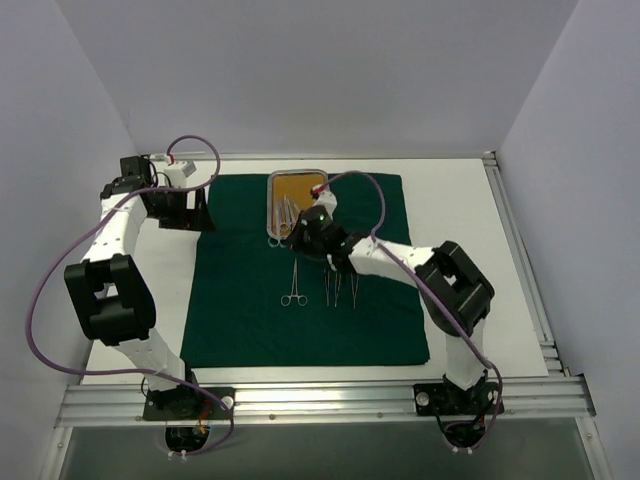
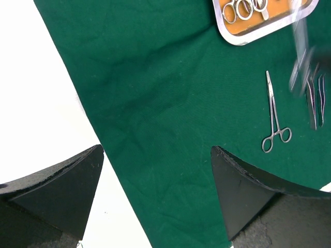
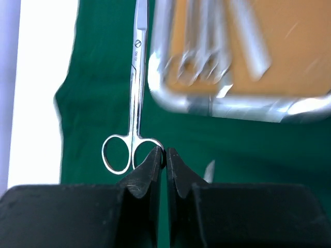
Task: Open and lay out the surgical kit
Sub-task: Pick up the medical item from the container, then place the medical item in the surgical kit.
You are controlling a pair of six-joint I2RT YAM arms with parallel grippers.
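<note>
1. The steel tray is sitting at the far middle of the dark green cloth, which is lying spread flat on the white table. Several ring-handled instruments are resting on the tray's orange-brown floor.
2. Out on the cloth, nearer the arm bases, a pair of forceps and three slim tweezers are lying side by side, apart from one another.
3. The right gripper is pinching one ring handle of a pair of scissors, its jaws closed tight on it. The scissors are pointing away over the left part of the tray.
4. The right arm is reaching in from the right with its elbow bent, its wrist at the tray's near edge.
5. The left gripper is hovering over the cloth's far left edge, fingers spread wide and holding nothing, with its arm folded back on itself.
</note>
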